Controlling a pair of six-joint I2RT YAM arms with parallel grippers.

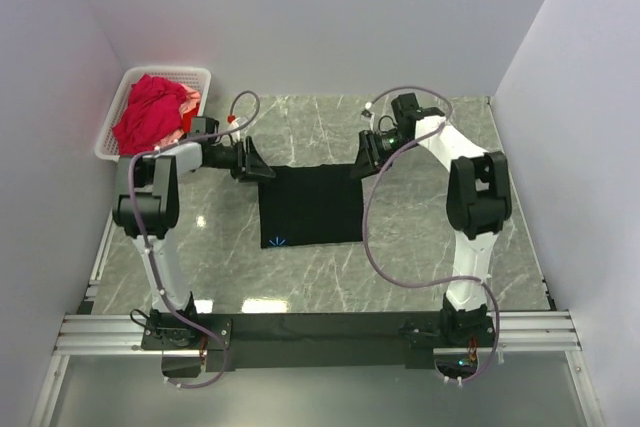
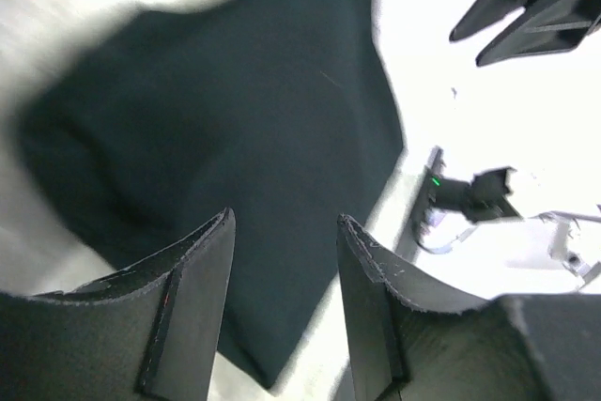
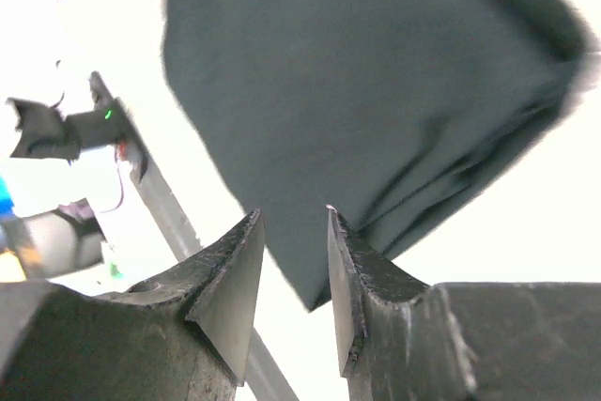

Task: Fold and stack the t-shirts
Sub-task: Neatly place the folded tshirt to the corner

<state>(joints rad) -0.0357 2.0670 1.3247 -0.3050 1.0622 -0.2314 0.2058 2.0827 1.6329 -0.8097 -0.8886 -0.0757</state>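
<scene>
A black t-shirt [image 1: 310,205] lies folded into a rectangle on the marble table [image 1: 420,267], a small blue mark [image 1: 277,241] at its near left corner. My left gripper [image 1: 262,171] hovers at the shirt's far left corner, jaws open and empty; the dark cloth [image 2: 235,138] shows beyond its fingers. My right gripper [image 1: 358,168] hovers at the far right corner, jaws open and empty, above the cloth [image 3: 376,82]. A crimson red shirt [image 1: 152,112] with salmon pink cloth [image 1: 186,123] beside it lies heaped in the white basket [image 1: 205,75].
The white lattice basket stands at the table's far left corner against the wall. White walls close in the left, back and right sides. An aluminium rail [image 1: 320,332] with the arm bases runs along the near edge.
</scene>
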